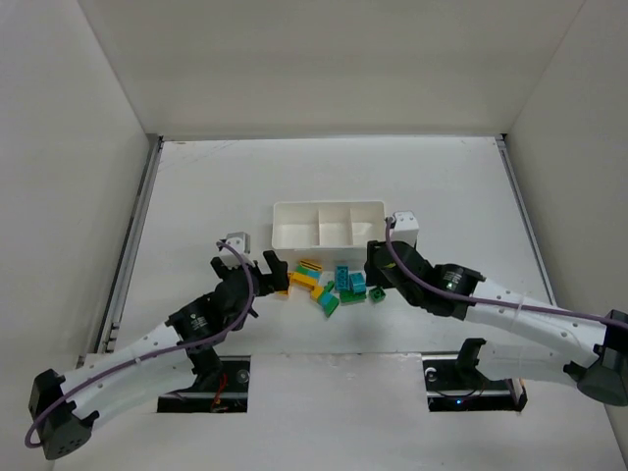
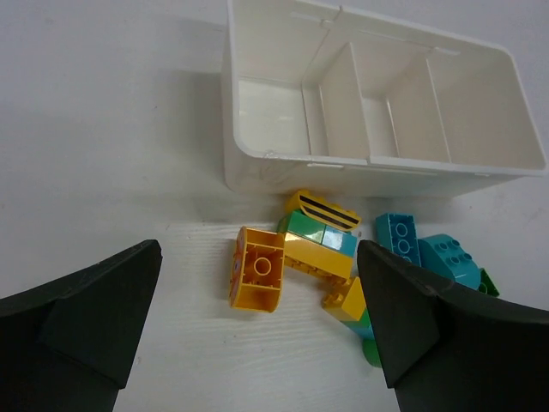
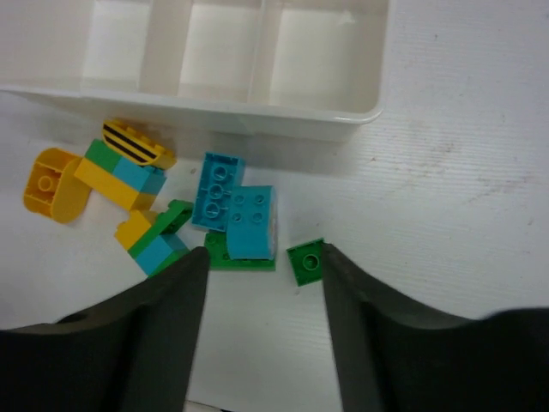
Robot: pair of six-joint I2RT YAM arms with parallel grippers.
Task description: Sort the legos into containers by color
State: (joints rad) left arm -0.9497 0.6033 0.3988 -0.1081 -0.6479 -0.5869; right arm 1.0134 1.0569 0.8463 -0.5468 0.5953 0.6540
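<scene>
The legos (image 1: 329, 285) lie in a loose pile just in front of the white three-compartment tray (image 1: 294, 206), whose compartments look bare. My left gripper (image 1: 270, 275) hangs wide open at the pile's left end. In the left wrist view a yellow brick (image 2: 257, 273) lies on its side between the fingers, touching neither. My right gripper (image 1: 378, 285) is open at the pile's right end. A small green brick (image 3: 306, 262) lies on the table below, touching neither finger (image 3: 369, 326). Two teal bricks (image 3: 219, 190) lie just ahead on a green plate (image 3: 219, 256).
A striped yellow piece (image 3: 137, 142) and a yellow-green-teal stack (image 3: 120, 176) lie close to the tray's front wall (image 3: 257, 107). White enclosure walls stand on three sides. Both arm bases sit at the near edge.
</scene>
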